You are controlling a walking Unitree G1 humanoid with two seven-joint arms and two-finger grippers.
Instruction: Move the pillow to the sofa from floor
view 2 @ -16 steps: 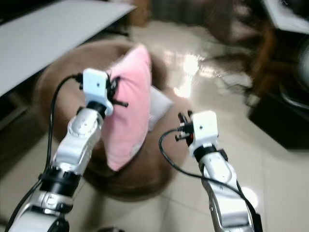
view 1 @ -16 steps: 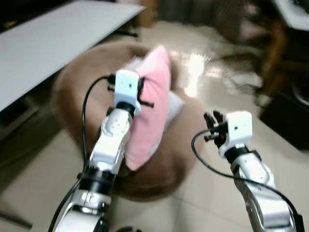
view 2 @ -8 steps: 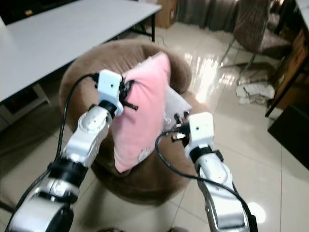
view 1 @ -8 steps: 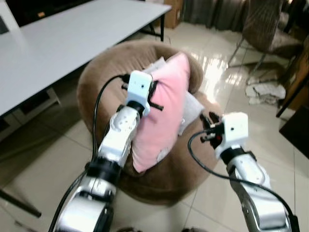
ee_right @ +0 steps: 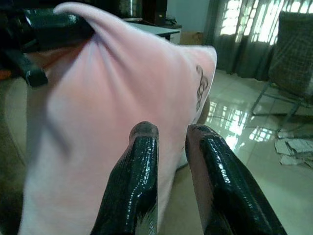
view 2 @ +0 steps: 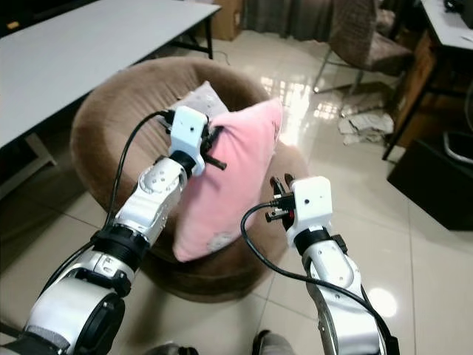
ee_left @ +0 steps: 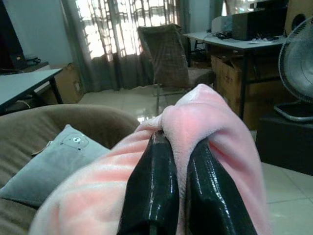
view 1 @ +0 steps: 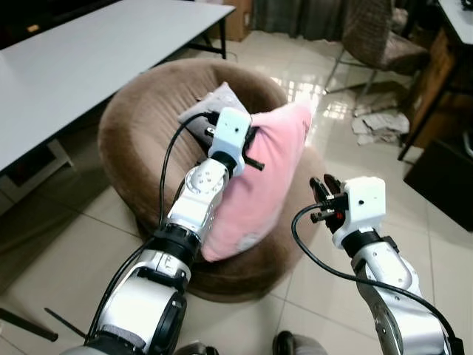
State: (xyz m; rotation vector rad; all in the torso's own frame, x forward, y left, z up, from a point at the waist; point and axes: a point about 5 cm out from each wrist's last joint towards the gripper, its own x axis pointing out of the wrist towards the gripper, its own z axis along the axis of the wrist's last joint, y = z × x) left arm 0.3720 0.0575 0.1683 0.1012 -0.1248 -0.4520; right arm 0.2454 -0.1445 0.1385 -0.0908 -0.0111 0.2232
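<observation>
The pink pillow (view 1: 259, 185) hangs over the round brown sofa (view 1: 140, 118), its lower corner at the seat's front edge, its upper edge pinched in the left gripper (ee_left: 178, 161), whose two black fingers (ee_left: 151, 191) are closed on a fold of the fabric. A grey cushion (view 1: 211, 107) lies on the seat behind it. The right gripper (view 1: 325, 196) hovers just beside the pillow's right side, holding nothing, its fingers (ee_right: 139, 181) close together with a narrow gap. The step in hand appears to be the placing: the pillow is carried over the sofa but not let go. The next move likely calls for lowering it onto the seat and opening the left fingers so it settles without sliding to the tiled floor (view 1: 429, 222).
</observation>
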